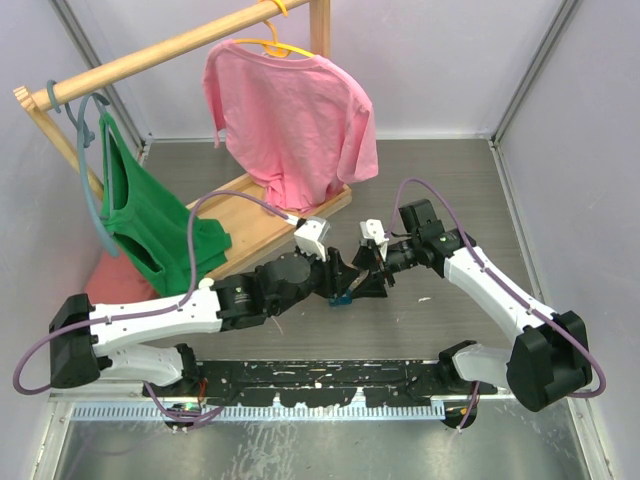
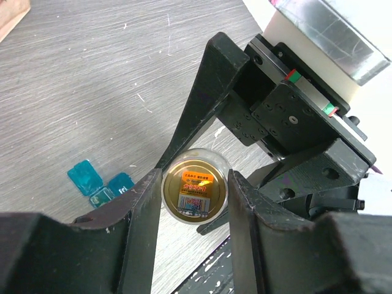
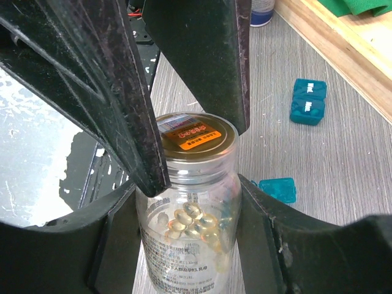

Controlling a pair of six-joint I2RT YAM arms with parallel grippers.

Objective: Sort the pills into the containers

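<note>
Right gripper (image 3: pixel 190 228) holds bottle (image 3: pixel 188 184), left gripper (image 2: pixel 195 197) lid (image 3: pixel 196 138).

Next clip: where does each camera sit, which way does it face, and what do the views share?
Top external: above and behind the bases, looking down on the table; both arms show, left gripper and right gripper meeting mid-table.
Left wrist: looks down past its own fingers onto the bottle lid.
Right wrist: looks obliquely past its own fingers at the pill bottle.
Shared: both wrists see that bottle and the teal containers.

Both arms (image 1: pixel 150 318) wear white shells, black joints, purple cables (image 1: pixel 190 240) (fingers (image 2: pixel 138 233) scuffed black).
</note>
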